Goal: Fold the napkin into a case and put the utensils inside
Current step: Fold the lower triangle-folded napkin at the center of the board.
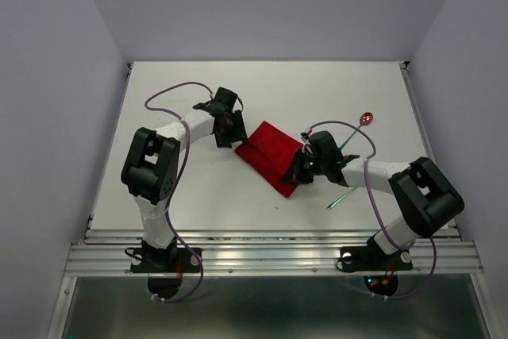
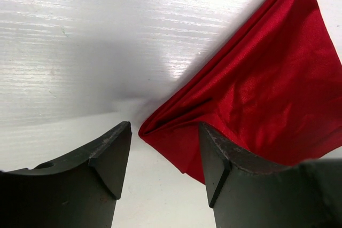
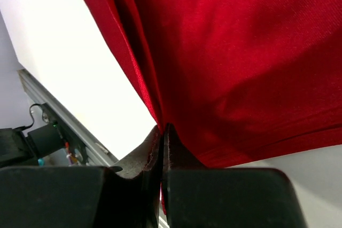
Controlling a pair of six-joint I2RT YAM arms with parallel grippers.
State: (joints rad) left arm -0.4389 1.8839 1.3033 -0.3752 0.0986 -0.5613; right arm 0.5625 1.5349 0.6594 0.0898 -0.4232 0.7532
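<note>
The right gripper (image 3: 163, 138) is pinching the napkin's (image 3: 240, 52) right edge; the left gripper (image 2: 164, 132) is hovering spread at its left corner. Folding is looking half-done; spoon (image 1: 366, 118) and fork (image 1: 341, 198) are lying right of it, outside.

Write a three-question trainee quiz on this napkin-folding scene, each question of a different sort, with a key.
1. True or false: the right gripper is shut on the napkin's edge.
2. Fill in: the left gripper, at the napkin's other corner, has its jaws ____.
3. Where is the spoon? A: inside the napkin. B: on the table, right of the napkin. C: in the left gripper.

Key: 1 true; 2 open; 3 B.
</note>
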